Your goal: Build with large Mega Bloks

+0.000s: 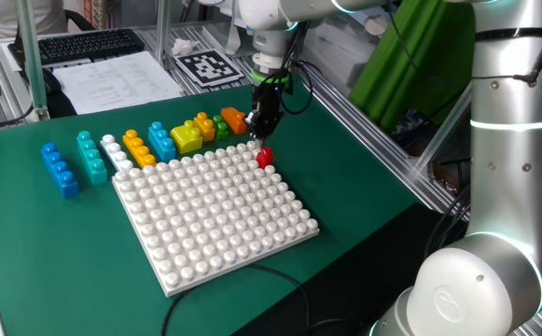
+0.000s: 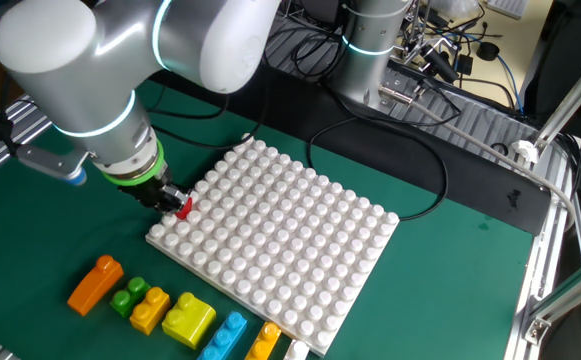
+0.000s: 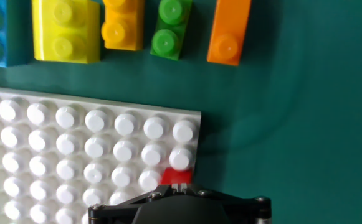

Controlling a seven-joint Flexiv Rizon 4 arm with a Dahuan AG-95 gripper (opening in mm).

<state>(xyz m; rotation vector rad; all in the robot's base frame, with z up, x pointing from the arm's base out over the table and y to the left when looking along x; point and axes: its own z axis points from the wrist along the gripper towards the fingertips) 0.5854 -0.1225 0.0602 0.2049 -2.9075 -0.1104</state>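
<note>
Left to right, the spare Mega Bloks (image 1: 149, 145) lie in a row on the green surface (image 1: 364, 201) behind the baseplate (image 1: 215, 210), then the end effector (image 1: 263, 140) shut on top of the red brick (image 1: 264, 156) at its corner: light, rigid, glossy plastic, probably slippery, best pinched across flat sides

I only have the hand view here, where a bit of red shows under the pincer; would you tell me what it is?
Observer: It is a small red brick under the shut pincer, at the baseplate's edge row.
Operator: Thank you. Are there bricks beyond the blue one at my picture's left edge?
Observer: Yes: orange, white and teal bricks, then another blue one at the row's end.
Operator: Is anything built on the baseplate?
Observer: No, its other studs are all bare.
</note>
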